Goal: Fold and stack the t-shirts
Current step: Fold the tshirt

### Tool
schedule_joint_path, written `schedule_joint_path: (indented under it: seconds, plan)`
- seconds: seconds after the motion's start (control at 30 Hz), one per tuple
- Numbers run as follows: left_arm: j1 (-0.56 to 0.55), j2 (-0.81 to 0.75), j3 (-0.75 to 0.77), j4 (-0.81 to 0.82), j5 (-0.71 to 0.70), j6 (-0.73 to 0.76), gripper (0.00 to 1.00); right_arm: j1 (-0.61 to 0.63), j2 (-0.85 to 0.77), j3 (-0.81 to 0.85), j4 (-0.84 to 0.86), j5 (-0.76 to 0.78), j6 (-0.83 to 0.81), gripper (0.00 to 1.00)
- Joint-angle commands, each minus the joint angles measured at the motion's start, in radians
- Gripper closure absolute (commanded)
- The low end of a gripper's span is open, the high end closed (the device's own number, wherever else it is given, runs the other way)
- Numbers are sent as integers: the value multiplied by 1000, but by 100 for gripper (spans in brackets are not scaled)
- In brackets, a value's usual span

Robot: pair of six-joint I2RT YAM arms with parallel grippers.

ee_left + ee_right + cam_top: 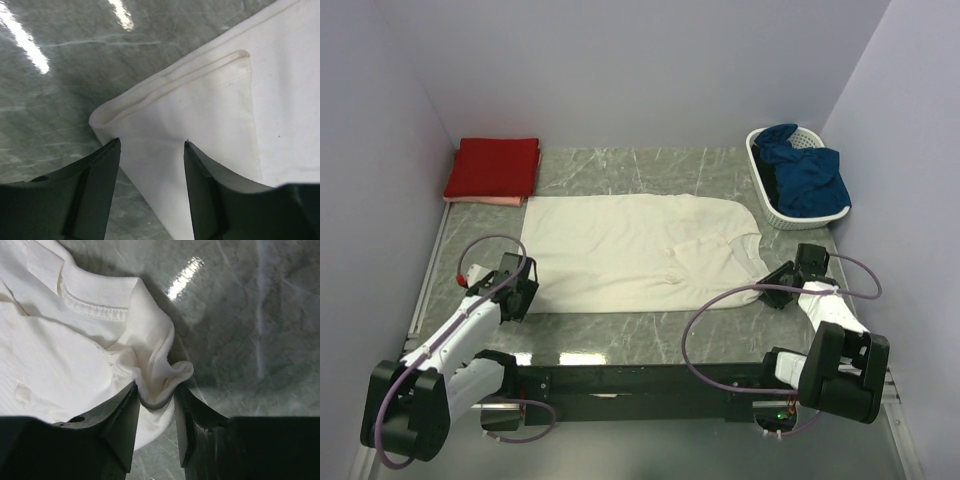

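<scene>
The cream t-shirt (630,250) lies flat across the middle of the table, collar end to the right. My left gripper (523,297) is at its near left corner, open, with the hemmed corner (225,110) lying between the spread jaws (152,145). My right gripper (778,283) is at the shirt's near right end by the collar; its jaws (155,395) are closing on a bunched fold of the cream cloth (50,355). A folded red t-shirt (492,165) lies on a folded pale pink one (485,201) at the back left.
A white slatted basket (766,203) with dark blue clothes (805,175) stands at the back right. Grey walls close in on three sides. A metal rail (428,275) runs along the table's left edge.
</scene>
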Motion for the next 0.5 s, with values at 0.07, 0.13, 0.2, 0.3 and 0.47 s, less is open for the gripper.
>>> schedule_joint_path:
  seconds: [0.07, 0.13, 0.2, 0.3, 0.47]
  plan:
    - [-1, -60, 12, -110, -80, -18, 39, -8, 23, 14, 76, -8, -35, 60]
    - [-1, -64, 21, -138, -85, -25, 38, -7, 26, 13, 82, -11, -35, 60]
    - [-1, -53, 26, -152, -84, -31, 38, -7, 29, 10, 90, -14, -33, 60]
    - [-1, -27, 29, -179, -74, -47, 38, -7, 38, 5, 107, -26, -33, 60]
    - [-1, -13, 35, -184, -62, -70, 38, -8, 63, 8, 122, -45, -30, 63]
